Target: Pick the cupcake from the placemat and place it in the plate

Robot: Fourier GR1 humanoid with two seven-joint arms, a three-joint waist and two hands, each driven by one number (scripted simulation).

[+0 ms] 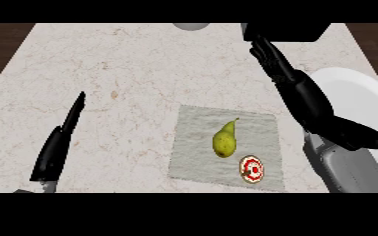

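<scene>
Cupcake (252,169) on placemat (199,125), lower right corner, beside pear (224,140). Plate (353,92) at frame right edge. Right hand (295,87) fingers straight, holding nothing, raised above counter (125,75). Left hand (55,145) lower left, fingers straight, resting.

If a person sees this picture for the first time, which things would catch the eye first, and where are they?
Probably the yellow-green pear at the middle of the grey placemat, with the small red-and-white cupcake just below and right of it near the mat's front edge. Next, the right hand stretches open up the right side, beside the white plate at the right edge. The left hand rests open at the lower left.
</scene>
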